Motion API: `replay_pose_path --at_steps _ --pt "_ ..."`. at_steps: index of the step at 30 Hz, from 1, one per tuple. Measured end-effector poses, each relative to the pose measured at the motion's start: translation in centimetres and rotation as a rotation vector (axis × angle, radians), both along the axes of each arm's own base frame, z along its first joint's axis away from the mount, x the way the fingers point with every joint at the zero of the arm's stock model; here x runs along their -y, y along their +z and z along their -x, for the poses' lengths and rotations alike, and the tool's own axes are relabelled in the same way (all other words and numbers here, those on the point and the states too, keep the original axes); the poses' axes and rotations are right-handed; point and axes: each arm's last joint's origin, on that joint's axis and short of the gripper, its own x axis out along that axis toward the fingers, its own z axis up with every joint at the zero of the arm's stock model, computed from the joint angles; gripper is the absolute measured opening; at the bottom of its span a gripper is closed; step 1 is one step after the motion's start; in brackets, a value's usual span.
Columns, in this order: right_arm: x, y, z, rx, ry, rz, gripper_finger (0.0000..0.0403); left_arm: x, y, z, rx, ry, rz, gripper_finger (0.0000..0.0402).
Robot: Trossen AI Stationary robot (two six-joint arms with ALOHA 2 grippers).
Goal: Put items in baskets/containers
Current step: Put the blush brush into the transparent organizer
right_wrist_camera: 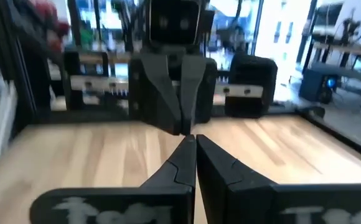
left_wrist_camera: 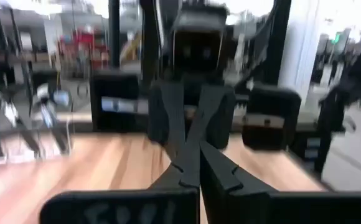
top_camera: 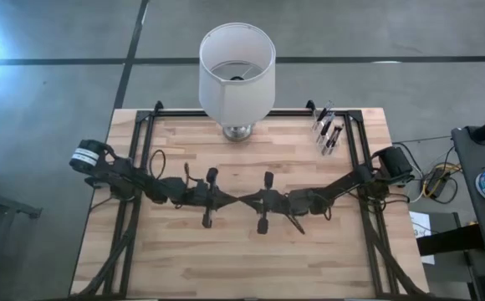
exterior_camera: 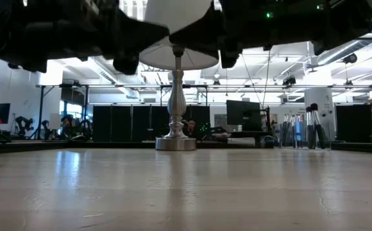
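The makeup brushes [top_camera: 327,130] stand upright in the clear cup [top_camera: 329,134], beyond and outward of the right end effector [top_camera: 247,199], the nearer one; both it and the left end effector [top_camera: 236,201] are closed, empty.

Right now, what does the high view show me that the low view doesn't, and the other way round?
Only the high view shows both arms whole, the left gripper and right gripper shut, meeting mid-table, and the brushes near the table's far right corner. Only the low view shows the brushes standing upright in the clear cup, plus the room behind. Both show the lamp at the far edge.
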Motion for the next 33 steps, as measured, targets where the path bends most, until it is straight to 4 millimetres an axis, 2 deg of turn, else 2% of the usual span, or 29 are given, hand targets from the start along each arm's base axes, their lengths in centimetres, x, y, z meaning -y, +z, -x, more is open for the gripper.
replay_pose_path --at_steps 4,9,16,20,23,27,33 --pt "0.2 -0.3 0.6 -0.16 -0.003 0.023 0.0008 0.0 -0.9 0.0 -0.176 -0.002 -0.008 0.0" --pt "0.7 0.0 2.4 -0.382 -0.028 -0.008 0.0008 0.1 -1.8 -0.5 -0.383 0.013 -0.013 0.0" --pt "1.1 -0.2 5.1 -0.614 -0.102 -0.065 0.0008 -0.4 -2.3 -3.2 -0.586 0.17 -0.055 0.0001" --pt "0.4 -0.4 6.4 -0.662 -0.105 -0.057 0.0008 -1.5 -2.2 -4.9 -0.647 0.194 -0.082 0.0018" --pt "-0.3 -0.7 7.4 -0.657 -0.092 -0.057 0.0008 -3.2 -2.4 -5.6 -0.66 0.193 -0.045 0.0038" --pt "-1.1 -1.4 8.7 -0.643 -0.099 -0.049 0.0008 -5.4 -2.7 -5.7 -0.677 0.174 0.026 0.005" --pt "-1.6 -2.0 9.6 -0.589 -0.086 -0.057 0.0009 -6.8 -3.7 -6.0 -0.734 0.159 0.043 0.0053"
